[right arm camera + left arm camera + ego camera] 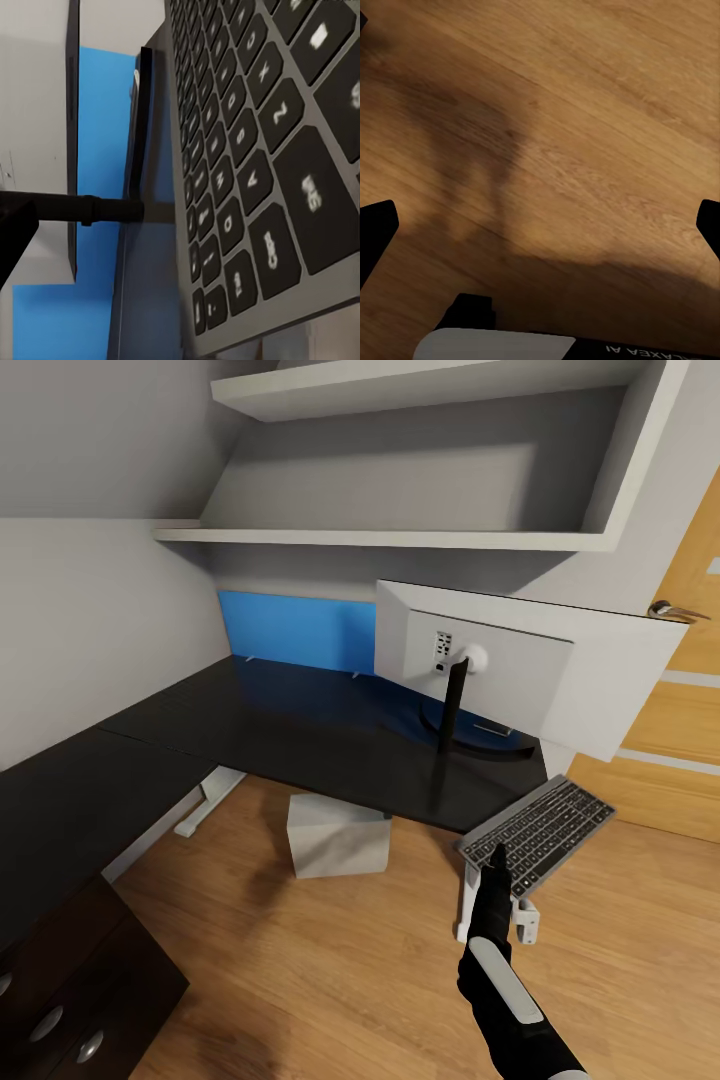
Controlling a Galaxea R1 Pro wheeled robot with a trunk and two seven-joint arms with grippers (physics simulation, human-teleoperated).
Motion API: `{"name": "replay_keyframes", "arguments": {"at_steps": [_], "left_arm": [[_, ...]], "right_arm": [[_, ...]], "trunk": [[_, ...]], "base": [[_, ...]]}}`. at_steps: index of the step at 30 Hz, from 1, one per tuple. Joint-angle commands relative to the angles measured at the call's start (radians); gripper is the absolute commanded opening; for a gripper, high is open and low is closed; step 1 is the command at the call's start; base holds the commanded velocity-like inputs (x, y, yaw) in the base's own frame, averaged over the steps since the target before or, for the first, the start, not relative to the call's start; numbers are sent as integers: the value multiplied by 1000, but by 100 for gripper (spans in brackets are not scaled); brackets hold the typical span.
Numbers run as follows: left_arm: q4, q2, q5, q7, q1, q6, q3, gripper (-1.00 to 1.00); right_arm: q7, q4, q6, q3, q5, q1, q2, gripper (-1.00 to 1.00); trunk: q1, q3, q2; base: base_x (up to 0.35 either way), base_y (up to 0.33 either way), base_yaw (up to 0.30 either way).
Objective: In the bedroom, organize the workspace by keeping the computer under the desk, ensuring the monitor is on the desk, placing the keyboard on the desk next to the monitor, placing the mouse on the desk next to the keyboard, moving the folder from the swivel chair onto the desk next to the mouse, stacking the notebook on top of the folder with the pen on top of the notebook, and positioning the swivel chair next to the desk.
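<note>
Desk (300,730) of black top carries the monitor (520,660) near its right front corner, white back facing the camera, its base on the top. Grey box (338,835) sits on the floor under the front edge. Keyboard (538,830) hangs tilted off that corner, held at its near edge by the right fingers (496,857). Left fingers (379,232) spread wide above bare floor (585,150).
</note>
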Motion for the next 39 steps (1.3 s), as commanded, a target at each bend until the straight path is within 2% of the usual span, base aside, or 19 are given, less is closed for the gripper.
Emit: {"name": "replay_keyframes", "arguments": {"at_steps": [1,39], "left_arm": [[-1,1,8,8,0,2,-4,100],[-1,1,8,9,0,2,-4,100]], "right_arm": [[7,0,-5,2,-10,-1,0,100],[6,2,-3,6,-6,-1,0,100]], "trunk": [[0,-1,0],[0,-1,0]], "base": [[0,0,0],[-68,0,0]]}}
